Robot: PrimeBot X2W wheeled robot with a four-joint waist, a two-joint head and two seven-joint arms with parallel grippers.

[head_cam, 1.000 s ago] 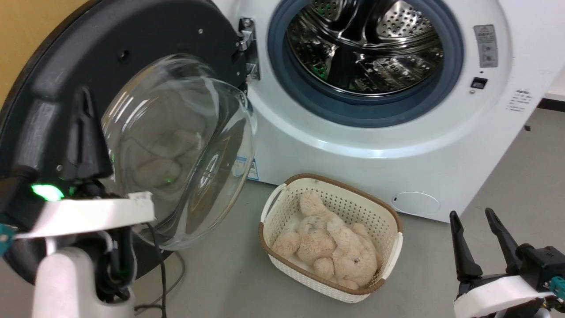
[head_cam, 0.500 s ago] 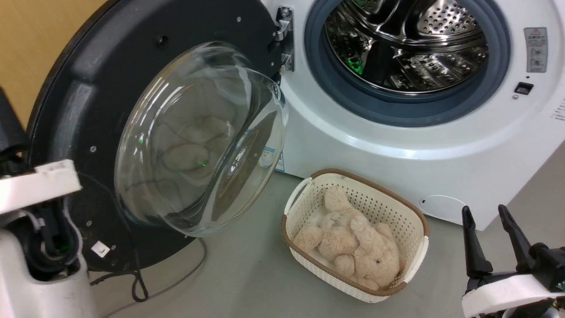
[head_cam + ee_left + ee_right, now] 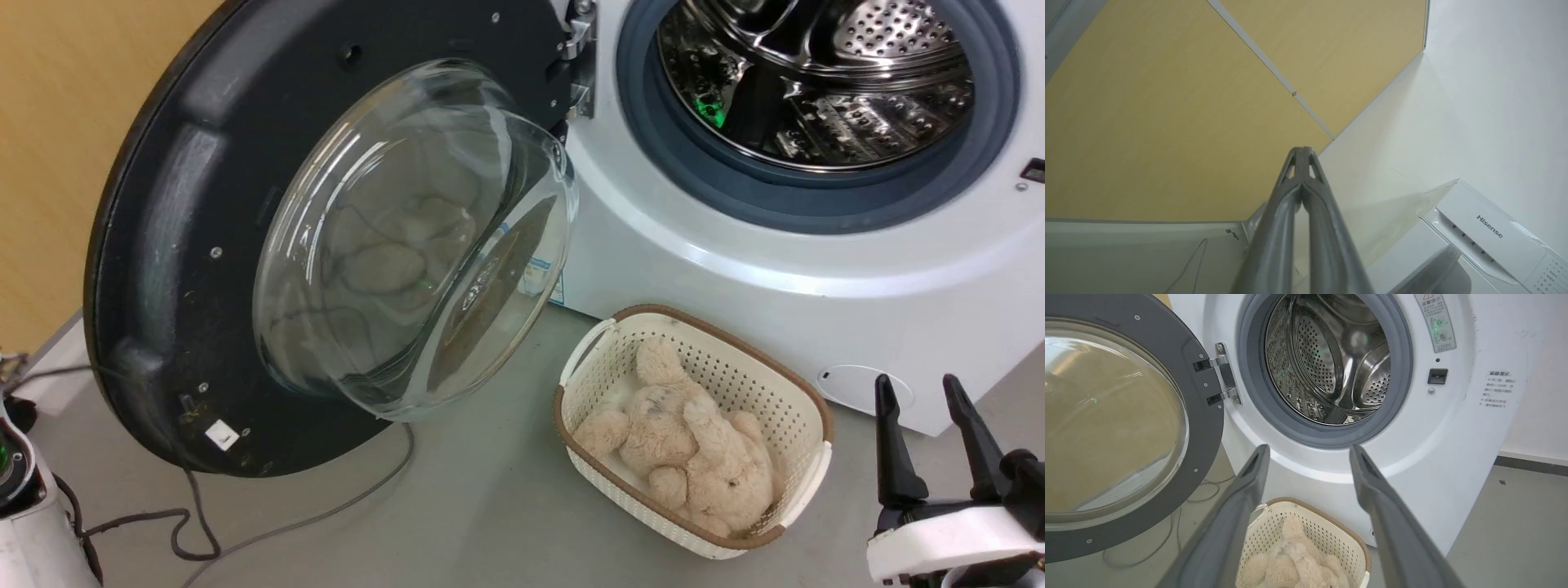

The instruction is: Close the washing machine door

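The washing machine door (image 3: 343,237) stands swung wide open at the left of the washing machine (image 3: 735,269), hinged just beside the steel drum (image 3: 816,82). The left pincer (image 3: 1302,152) has its fingers pressed together on nothing, aimed at a yellow wall (image 3: 1147,122). The right pincer (image 3: 916,384) is parted and empty, near a cream basket (image 3: 804,392) holding a plush toy (image 3: 694,441)

Grey floor (image 3: 490,523) with a loose grey cable (image 3: 326,514), yellow wood-look wall panels (image 3: 57,163), white wall (image 3: 1494,81) with dark skirting (image 3: 1531,465).
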